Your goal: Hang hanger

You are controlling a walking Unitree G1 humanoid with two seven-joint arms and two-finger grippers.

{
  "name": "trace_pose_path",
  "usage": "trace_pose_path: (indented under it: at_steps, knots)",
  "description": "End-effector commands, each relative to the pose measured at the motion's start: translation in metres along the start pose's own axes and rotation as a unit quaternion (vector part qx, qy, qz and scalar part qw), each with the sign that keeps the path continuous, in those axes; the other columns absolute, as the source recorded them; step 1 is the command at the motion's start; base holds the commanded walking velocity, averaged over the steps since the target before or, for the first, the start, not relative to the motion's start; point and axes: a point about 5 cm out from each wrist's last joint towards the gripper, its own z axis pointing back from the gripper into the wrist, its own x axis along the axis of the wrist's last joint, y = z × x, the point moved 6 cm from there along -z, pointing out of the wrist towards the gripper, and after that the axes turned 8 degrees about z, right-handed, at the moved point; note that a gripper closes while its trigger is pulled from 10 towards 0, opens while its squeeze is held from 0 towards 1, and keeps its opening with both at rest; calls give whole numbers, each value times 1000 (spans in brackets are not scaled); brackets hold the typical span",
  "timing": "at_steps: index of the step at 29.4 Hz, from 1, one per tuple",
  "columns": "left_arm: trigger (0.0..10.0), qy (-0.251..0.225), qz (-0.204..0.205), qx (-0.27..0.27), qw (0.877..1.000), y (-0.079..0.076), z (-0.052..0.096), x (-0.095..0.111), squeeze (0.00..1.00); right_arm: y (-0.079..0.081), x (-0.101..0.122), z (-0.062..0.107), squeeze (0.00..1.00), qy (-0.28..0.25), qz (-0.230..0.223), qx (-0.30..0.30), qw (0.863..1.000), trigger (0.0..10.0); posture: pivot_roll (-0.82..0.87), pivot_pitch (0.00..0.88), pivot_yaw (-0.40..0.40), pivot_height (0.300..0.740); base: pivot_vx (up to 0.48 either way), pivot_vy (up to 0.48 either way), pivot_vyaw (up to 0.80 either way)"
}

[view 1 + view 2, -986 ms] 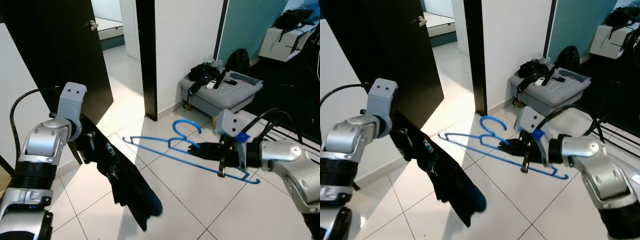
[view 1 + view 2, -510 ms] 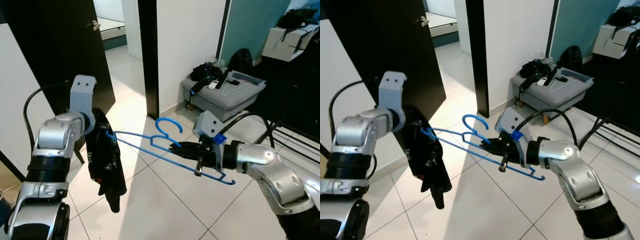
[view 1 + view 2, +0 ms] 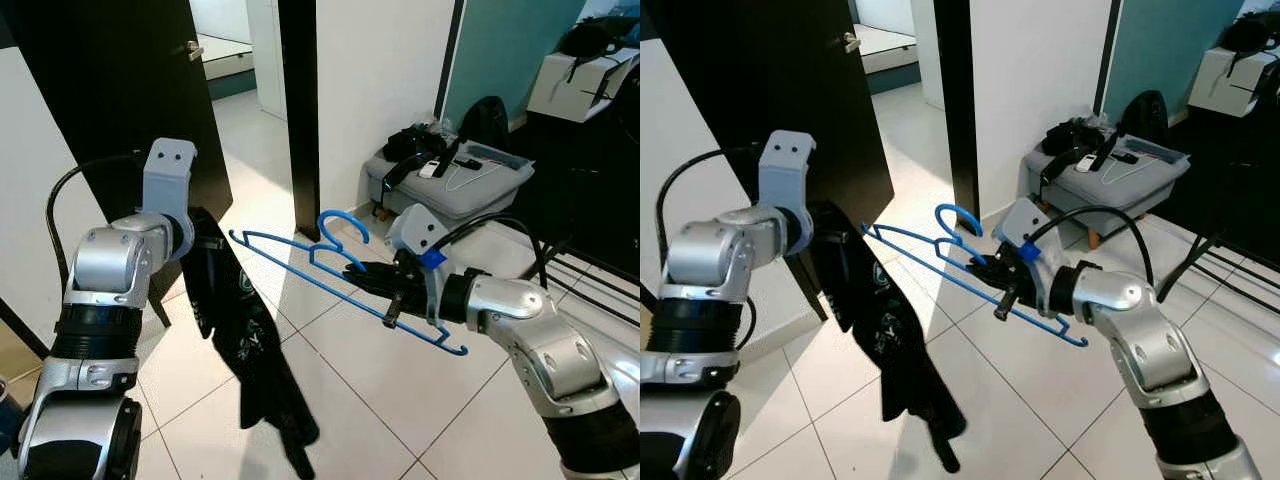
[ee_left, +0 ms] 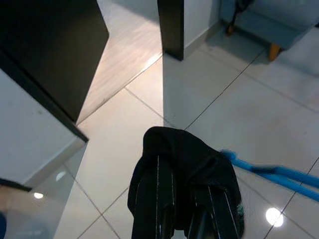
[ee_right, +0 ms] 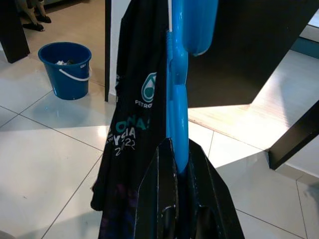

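A blue plastic hanger (image 3: 340, 280) is held out in the air, my right gripper (image 3: 375, 278) shut on its neck just below the hook. Its long arm reaches left toward a black T-shirt (image 3: 245, 350) with teal print. The shirt hangs down from my left gripper (image 4: 179, 199), which is shut on the bunched top of the cloth. In the right wrist view the hanger (image 5: 178, 84) runs straight out from the fingers with the shirt (image 5: 134, 129) hanging just beyond it. The hanger's left tip ends beside the shirt's upper edge; I cannot tell whether it is inside the cloth.
White tiled floor (image 3: 350, 400) below. A dark open door (image 3: 120, 90) stands behind the left arm, and a dark door frame (image 3: 298, 110) at centre. A grey bench (image 3: 450, 190) with bags and cables sits at the back right. A blue bucket (image 5: 67, 69) stands on the floor.
The shirt has dropped and unfurled to hang longer below my left gripper. The hanger has lifted slightly and its left tip has pulled away from the cloth.
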Motion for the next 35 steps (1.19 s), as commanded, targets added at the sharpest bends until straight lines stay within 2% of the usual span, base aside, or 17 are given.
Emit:
trace_pose_path:
  at_steps: [1, 2, 4, 5, 6, 7, 8, 9, 11, 13, 19, 21, 22, 25, 29, 30, 35]
  knots:
    - [10000, -9, 7, 3, 1000, 1, 2, 6, 0, 3, 2, -1, 0, -3, -4, 9, 1000, 10000, -31, 0, 91, 731, 0, 0, 0]
    - [10000, -8, 6, 8, 1000, 3, 1, 5, 0, 9, -2, 5, 0, 8, -4, 33, 999, 10000, -31, 0, 91, 731, 0, 0, 0]
    - [10000, -8, 6, 8, 1000, 3, 1, 5, 0, 9, -2, 5, 0, 8, -4, 33, 999, 10000, -31, 0, 91, 731, 0, 0, 0]
    - [10000, -7, 5, 11, 1000, 5, 1, 5, 0, 16, -6, 13, 0, 21, -2, 59, 998, 10000, -31, 0, 91, 731, 0, 0, 0]
    - [10000, -7, 5, 11, 1000, 5, 1, 5, 0, 16, -6, 13, 0, 21, -2, 59, 998, 10000, -31, 0, 91, 731, 0, 0, 0]
    - [10000, -6, 3, 19, 1000, 8, 0, 4, 0, 25, -12, 26, 0, 37, -3, 92, 995, 10000, -36, 0, 96, 731, 0, 0, 0]
    - [10000, -6, 3, 19, 1000, 8, 0, 4, 0, 25, -12, 26, 0, 37, -3, 92, 995, 10000, -36, 0, 96, 731, 0, 0, 0]
    - [10000, -6, 3, 24, 1000, 10, 0, 3, 0, 30, -17, 39, 0, 54, -6, 116, 992, 10000, -37, 0, 96, 731, 0, 0, 0]
    - [10000, -5, 3, 24, 1000, 8, 0, 3, 0, 36, -20, 53, 0, 71, -9, 138, 988, 10000, -45, 0, 99, 731, 0, 0, 0]
    - [10000, -5, 4, 20, 1000, 5, 0, 3, 0, 37, -17, 53, 0, 67, -11, 140, 988, 10000, -47, 0, 100, 731, 0, 0, 0]
    - [10000, -4, 5, 10, 1000, -5, -1, 2, 0, 41, -3, 40, 0, 27, -13, 137, 990, 10000, -49, 0, 103, 731, 0, 0, 0]
    - [10000, -4, 8, 0, 1000, -13, -1, 3, 0, 36, 1, 21, 0, 8, -11, 104, 994, 10000, -47, 0, 103, 731, 0, 0, 0]
    - [10000, -4, 8, 0, 1000, -13, -1, 3, 0, 36, 1, 21, 0, 8, -11, 104, 994, 10000, -47, 0, 103, 731, 0, 0, 0]
    - [10000, -4, 10, -7, 1000, -19, 0, 2, 0, 22, -1, 2, 0, 11, -10, 54, 998, 10000, -38, 0, 97, 731, 0, 0, 0]
    - [10000, -3, 10, -8, 1000, -19, 1, 2, 0, 17, -2, -1, 0, 16, -10, 38, 999, 10000, -35, 0, 94, 731, 0, 0, 0]
    - [10000, -3, 11, -6, 1000, -18, 1, 2, 0, 10, -5, -2, 0, 23, -12, 20, 999, 10000, -35, 0, 94, 731, 0, 0, 0]
    - [10000, -6, 12, 1, 1000, -14, 3, 3, 0, -2, -10, -1, 0, 46, -12, -11, 999, 10000, -30, 0, 86, 731, 0, 0, 0]
